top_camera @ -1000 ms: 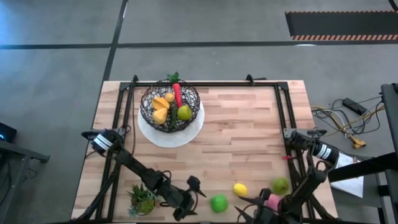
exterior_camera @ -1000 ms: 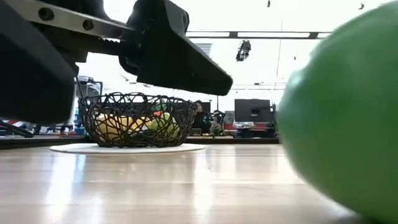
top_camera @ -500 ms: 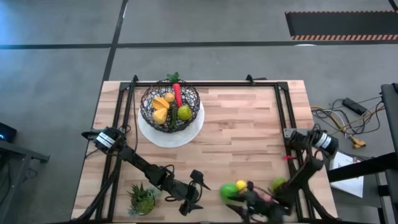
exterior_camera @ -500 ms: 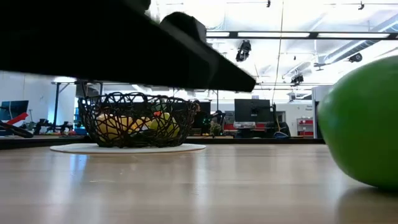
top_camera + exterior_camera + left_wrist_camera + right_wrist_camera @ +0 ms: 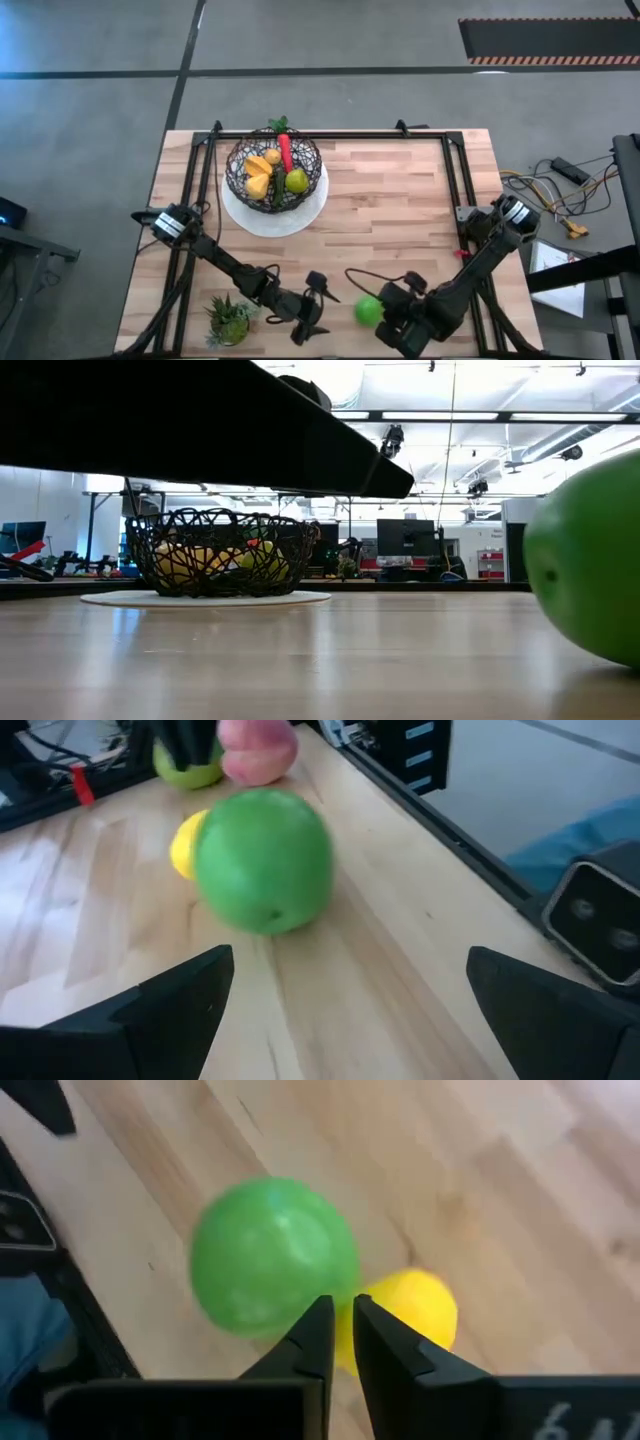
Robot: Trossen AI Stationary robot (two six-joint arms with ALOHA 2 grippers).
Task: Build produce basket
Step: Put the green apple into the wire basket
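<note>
The dark wire basket [image 5: 275, 172] stands on the white plate [image 5: 300, 215] at the far left and holds orange, yellow, green and red produce. A green ball [image 5: 368, 310] lies near the near edge, with a yellow lemon [image 5: 410, 1315] right beside it. My left gripper [image 5: 312, 306] is open, just left of the ball, and its fingers [image 5: 170, 1005] point at the ball [image 5: 265, 860] from a short way off. My right gripper [image 5: 340, 1330] is shut, low over the seam between the ball [image 5: 275, 1255] and the lemon. In the high view the lemon is hidden under this gripper [image 5: 390, 306]. My right gripper's shut fingertips [image 5: 318, 1330] come slanting down from the table's right at the spot where the lemon meets the green ball. Whether they touch either one, I cannot tell. Both pieces rest on the table.
A pink piece [image 5: 258, 745] and a light green apple [image 5: 188, 765] lie right of the lemon, under my right arm. A small potted plant [image 5: 230, 318] stands near the near left corner. The ball [image 5: 590, 560] looms close in the low view. Bare wood spans the middle.
My right gripper has come down lower and moved a little away from the near edge. The green ball has rolled a little away from the near edge and to the right. My left gripper has stayed about where it was.
</note>
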